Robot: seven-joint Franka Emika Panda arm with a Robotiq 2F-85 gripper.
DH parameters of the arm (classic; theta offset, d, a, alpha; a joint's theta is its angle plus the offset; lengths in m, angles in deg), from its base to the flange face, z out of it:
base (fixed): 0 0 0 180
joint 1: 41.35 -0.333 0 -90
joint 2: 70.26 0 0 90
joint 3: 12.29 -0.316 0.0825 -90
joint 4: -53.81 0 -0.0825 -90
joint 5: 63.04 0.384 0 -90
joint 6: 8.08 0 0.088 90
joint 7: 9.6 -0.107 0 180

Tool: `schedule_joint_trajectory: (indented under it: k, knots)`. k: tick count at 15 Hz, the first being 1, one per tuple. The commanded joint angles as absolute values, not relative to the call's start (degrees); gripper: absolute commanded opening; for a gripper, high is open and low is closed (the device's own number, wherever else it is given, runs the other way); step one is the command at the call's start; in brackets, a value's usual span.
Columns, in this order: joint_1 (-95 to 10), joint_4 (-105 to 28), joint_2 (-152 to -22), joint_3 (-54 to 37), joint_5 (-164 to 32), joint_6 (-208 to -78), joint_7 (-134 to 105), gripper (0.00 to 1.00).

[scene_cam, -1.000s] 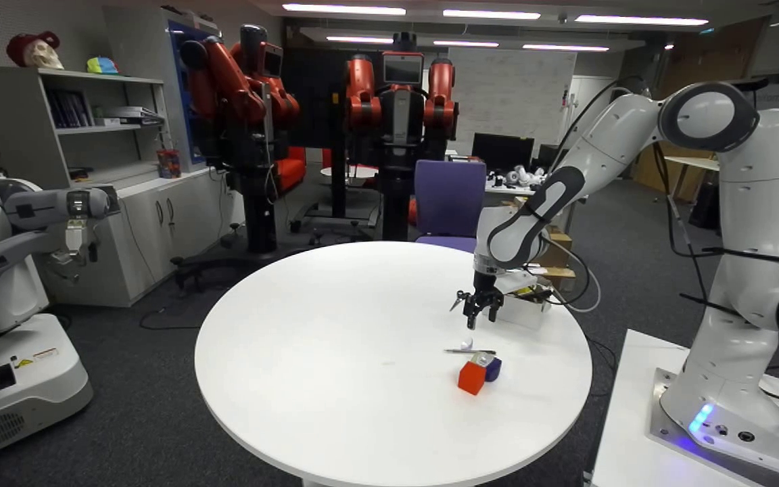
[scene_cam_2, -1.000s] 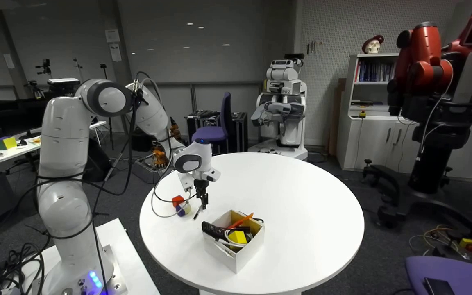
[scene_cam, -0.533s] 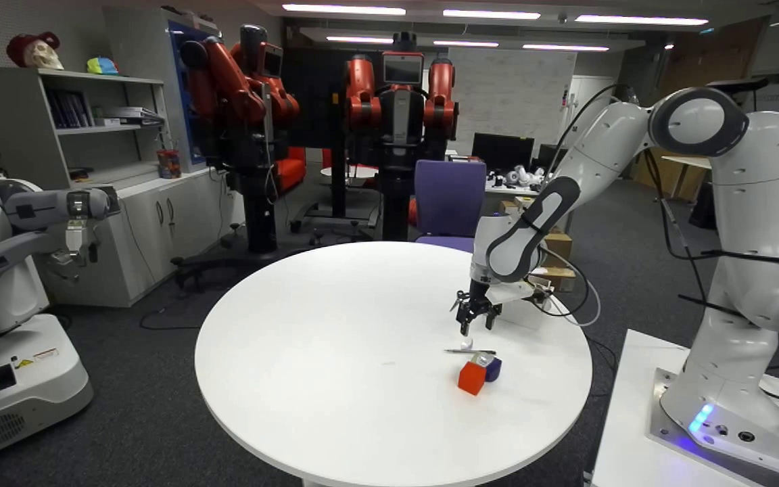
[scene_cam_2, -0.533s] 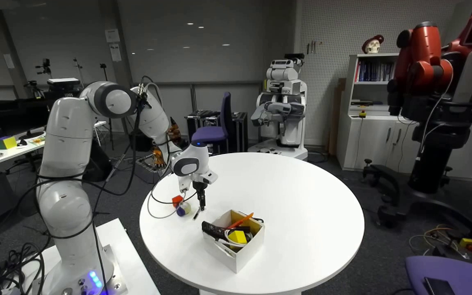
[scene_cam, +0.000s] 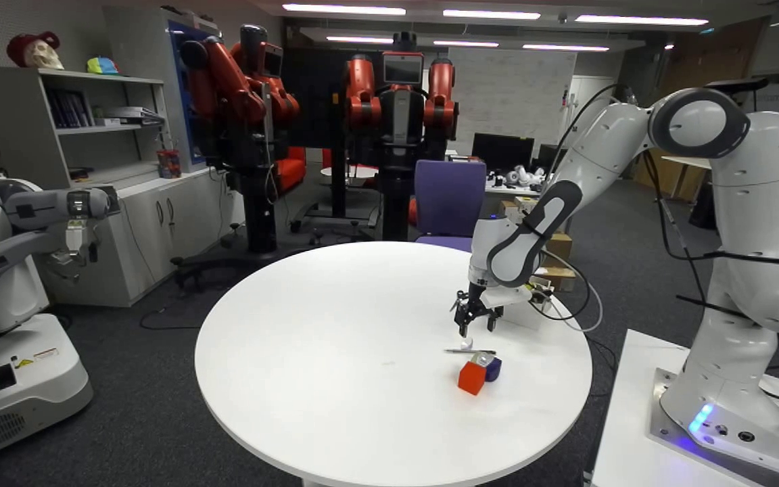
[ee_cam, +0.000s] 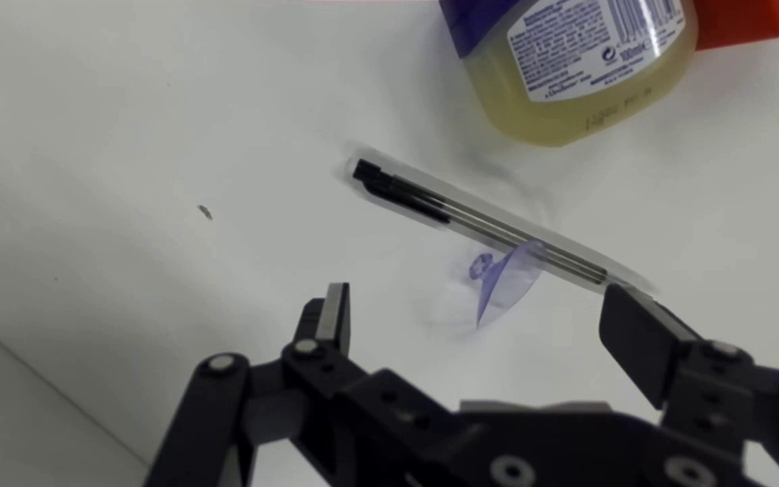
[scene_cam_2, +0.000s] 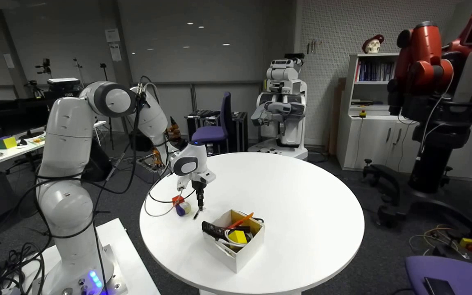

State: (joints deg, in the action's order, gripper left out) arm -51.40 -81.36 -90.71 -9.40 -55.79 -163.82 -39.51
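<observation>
Jaws stood spread and empty above the counter (scene_cam: 328, 352), presumably set wide to clear the suction cup (ee_cam: 508, 281); the cup, just ahead of their gap in the wrist view, lay tipped, probably because its flared shape gave no flat side; its edge overlapped the clear-bodied pen (ee_cam: 491, 224), contact uncertain; the bottle (ee_cam: 582, 71) lay beyond, apparently steadied by the red block (scene_cam: 472, 378) beside it.

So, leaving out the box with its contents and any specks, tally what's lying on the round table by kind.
Suction cup: 1
Slim pen-like item: 1
Labelled yellowish jar: 1
Red block: 1
Total: 4, with the dark blue piece by the jar not counted separately, since it may be the lid.
</observation>
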Motion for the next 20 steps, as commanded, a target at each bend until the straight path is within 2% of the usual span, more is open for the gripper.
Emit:
schedule_joint_trajectory:
  k: [1,5,10,11,12,14,20]
  knots:
    - [-52.39,-80.71,-92.0,-9.05,-56.25,-165.93,-41.46,1.0]
    - [-52.0,-78.65,-94.27,-9.73,-54.9,-166.33,-40.73,0.97]
    - [-52.48,-75.53,-98.19,-8.98,-54.94,-167.17,-40.93,1.0]
    - [-52.45,-74.96,-98.69,-9.08,-54.8,-166.81,-40.74,0.95]
    - [-52.37,-74.45,-99.28,-9.22,-54.61,-166.66,-40.53,0.73]
    - [-52.43,-73.67,-100.09,-9.16,-54.45,-166.64,-40.51,0.7]
    - [-52.32,-72.96,-99.9,-9.38,-53.92,-166.25,-40.36,0.23]
